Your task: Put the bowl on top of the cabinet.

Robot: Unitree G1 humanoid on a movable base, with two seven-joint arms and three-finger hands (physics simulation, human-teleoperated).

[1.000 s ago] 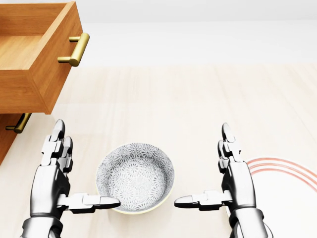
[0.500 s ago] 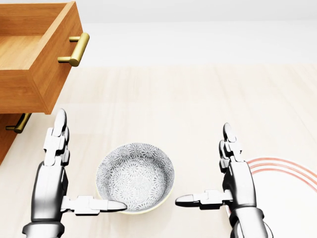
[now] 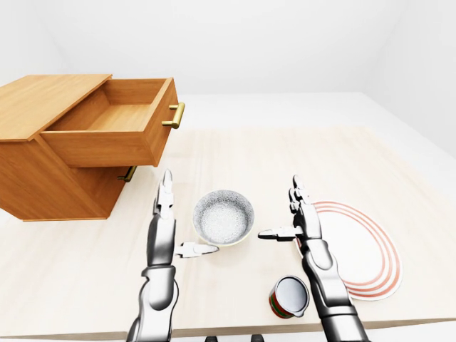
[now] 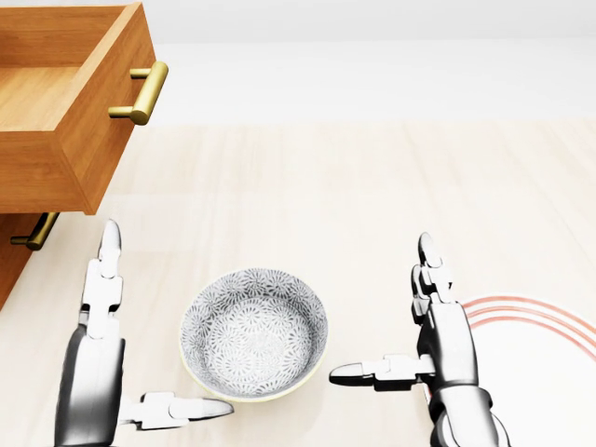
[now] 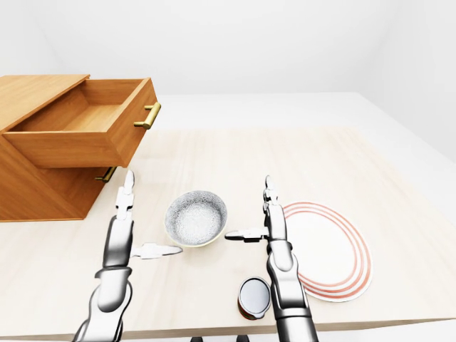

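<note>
Pale table [image 3: 285, 153] is filling the left-eye view, the cabinet [image 3: 43, 103] sitting far left with its drawer [image 3: 114, 135] hanging open. The bowl [image 3: 224, 217] is resting upright on the table, just left of the plate [image 3: 360, 249].

In the head view my left hand [image 4: 98, 349] and right hand [image 4: 440, 340] are flanking the bowl, fingers stretched wide, thumbs pointing inward, gripping nothing.

The right-eye view is showing a can [image 5: 254, 297] near my right forearm.

I am judging I should be closing my left hand alone on the rim, lifting level, avoiding the can and skirting the drawer.
</note>
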